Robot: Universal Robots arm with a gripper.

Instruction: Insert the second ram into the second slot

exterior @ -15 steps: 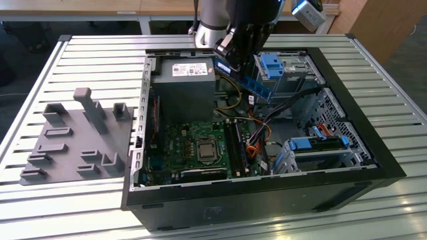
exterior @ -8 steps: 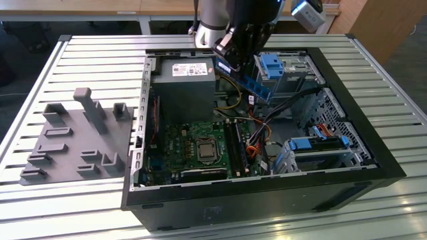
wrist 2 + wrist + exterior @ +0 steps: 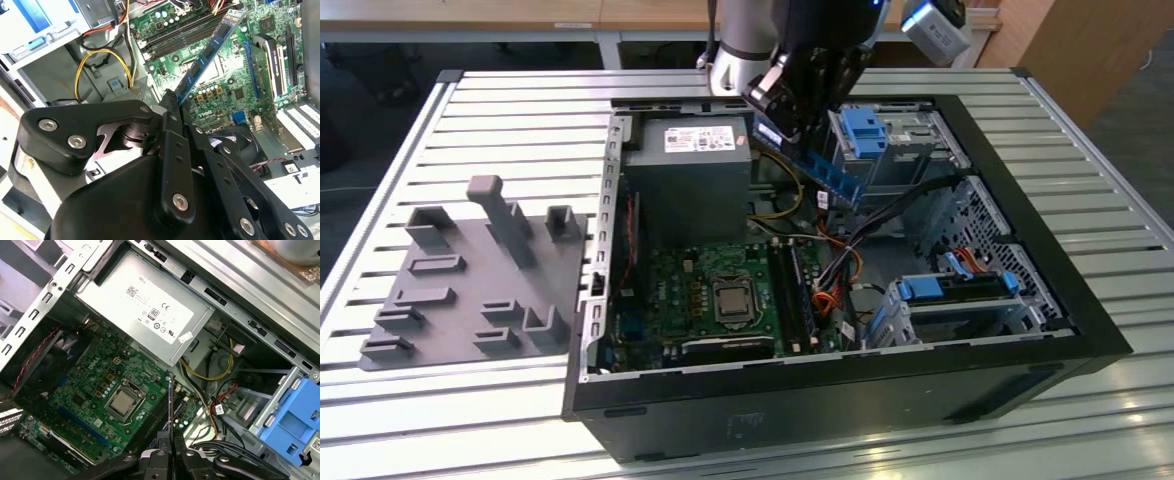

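In the exterior view the black claw (image 3: 803, 128) hangs over the open black computer case (image 3: 1067, 300), which lies on the slatted metal table (image 3: 494, 100). It is clamped on the second ram (image 3: 838, 172), a thin dark-blue circuit-board stick. The stick slopes in the air over the case's far half, well apart from the long black memory slots (image 3: 790, 285) on the green motherboard (image 3: 700, 300). My worry from here: gripped partway along and tilted like that, it could meet a slot skewed and jam, or snag the loose black cables (image 3: 874, 215) just beside it. In the second wrist view the claw (image 3: 169, 102) pinches the stick (image 3: 210, 50) partway along and one end juts out free. Small black chips run in a row along its face, with a pale label near the far tip. In the first wrist view the stick (image 3: 171, 405) shows edge-on, a thin dark line rising from the closed claw (image 3: 171, 456), its tip above the board near the slots (image 3: 152, 422) and the silver processor socket (image 3: 122, 402).
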